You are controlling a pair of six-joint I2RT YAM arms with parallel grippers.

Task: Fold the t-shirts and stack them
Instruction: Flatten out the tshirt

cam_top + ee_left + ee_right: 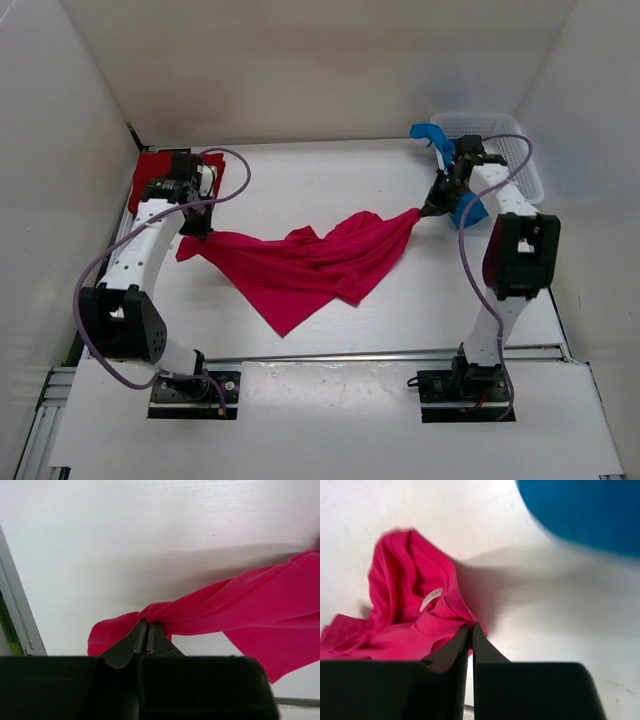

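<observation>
The pink-magenta t-shirt hangs stretched between both grippers over the middle of the table, sagging to a point near the front. My left gripper is shut on its left end. My right gripper is shut on its collar edge, where a white label shows. The dark red t-shirt lies flat at the far left, partly under the left arm. The blue t-shirt drapes from the basket behind the right arm and shows blurred in the right wrist view.
A white mesh basket stands at the far right corner. White walls enclose the table on three sides. A metal rail runs along the near edge by the arm bases.
</observation>
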